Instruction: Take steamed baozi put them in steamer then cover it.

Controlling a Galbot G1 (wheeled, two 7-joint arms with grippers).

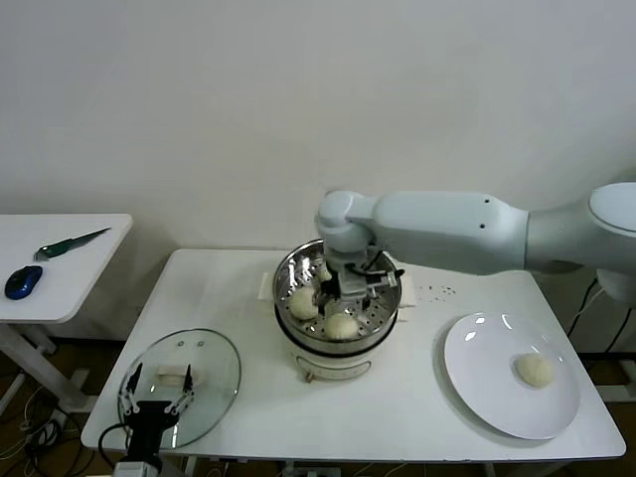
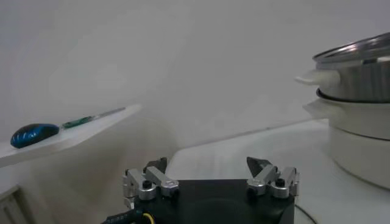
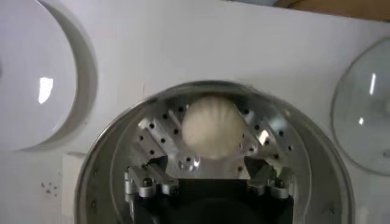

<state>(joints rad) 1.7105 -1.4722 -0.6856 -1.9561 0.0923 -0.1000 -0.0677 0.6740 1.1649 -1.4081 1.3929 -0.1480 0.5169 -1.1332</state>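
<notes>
I have the right arm stretched in from the right side of the head view, its long white forearm lying level above the table (image 1: 229,298) and the wrist bent straight down over the steamer (image 1: 338,298). The right gripper (image 1: 343,288) hangs inside the steel basket, fingers pointing at the perforated floor. In the right wrist view its two fingers (image 3: 146,182) stand spread wide, and a bun (image 3: 211,126) sits on the basket floor beyond the fingertips, between them but touching neither. So that pincer is spread and holds nothing.

From the head camera I count three buns in the basket: one at the left side (image 1: 302,302), one toward the near rim (image 1: 341,325), and one partly hidden behind the gripper at the back (image 1: 323,270). A fourth bun (image 1: 534,370) lies alone on the white plate (image 1: 487,348) on the right part of the table, well apart from the steamer.

The left arm is parked low at the table's near left edge. The left gripper (image 1: 156,402) hovers over the near rim of the glass lid (image 1: 204,358), which lies flat on the table to the left of the steamer, white handle up. Its fingers are spread too, clearly apart in the left wrist view (image 2: 210,176), with nothing between them.

On the small side table (image 1: 89,238) at far left lie a blue mouse (image 1: 23,281) and a green-handled tool (image 1: 70,243).
</notes>
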